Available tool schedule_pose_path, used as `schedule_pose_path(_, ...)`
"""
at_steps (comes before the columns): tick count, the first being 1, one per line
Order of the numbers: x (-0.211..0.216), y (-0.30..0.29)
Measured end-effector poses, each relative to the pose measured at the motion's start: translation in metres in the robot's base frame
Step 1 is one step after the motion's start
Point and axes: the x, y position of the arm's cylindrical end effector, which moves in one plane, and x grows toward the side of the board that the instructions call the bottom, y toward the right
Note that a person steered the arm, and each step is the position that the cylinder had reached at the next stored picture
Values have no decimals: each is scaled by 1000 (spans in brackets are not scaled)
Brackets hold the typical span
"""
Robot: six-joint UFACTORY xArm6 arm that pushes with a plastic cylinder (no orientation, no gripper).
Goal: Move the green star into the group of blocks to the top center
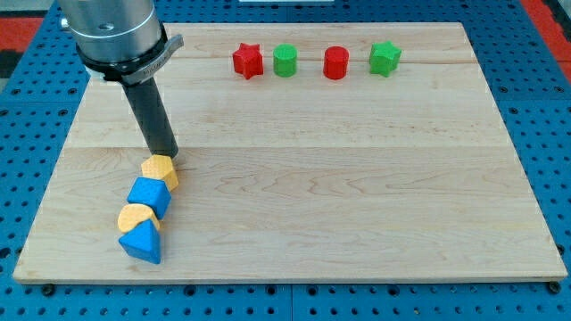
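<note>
The green star point(385, 58) sits near the board's top edge, right of centre, at the right end of a row. To its left are a red cylinder point(335, 63), a green cylinder point(285, 61) and a red star point(248, 61). My tip point(166, 157) is far away at the view's left, touching the top of a yellow hexagon block point(161, 171). The rod rises from there to the arm body point(111, 31) at the view's top left.
A tight chain runs down the lower left: the yellow hexagon, a blue block point(147, 195), a yellow half-round block point(136, 217) and a blue triangular block point(142, 242). The wooden board point(357, 196) lies on a blue perforated table point(558, 134).
</note>
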Motion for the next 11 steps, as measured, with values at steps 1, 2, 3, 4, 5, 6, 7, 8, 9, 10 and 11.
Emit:
schedule_pose_path(1,-14,4)
schedule_pose_path(2,-32,79)
schedule_pose_path(3,-37,173)
schedule_pose_path(4,-67,290)
schedule_pose_path(5,-110,348)
schedule_pose_path(6,-144,381)
schedule_pose_path(7,-158,377)
schedule_pose_path(8,-160,351)
schedule_pose_path(9,-174,344)
schedule_pose_path(10,-189,338)
schedule_pose_path(11,-168,283)
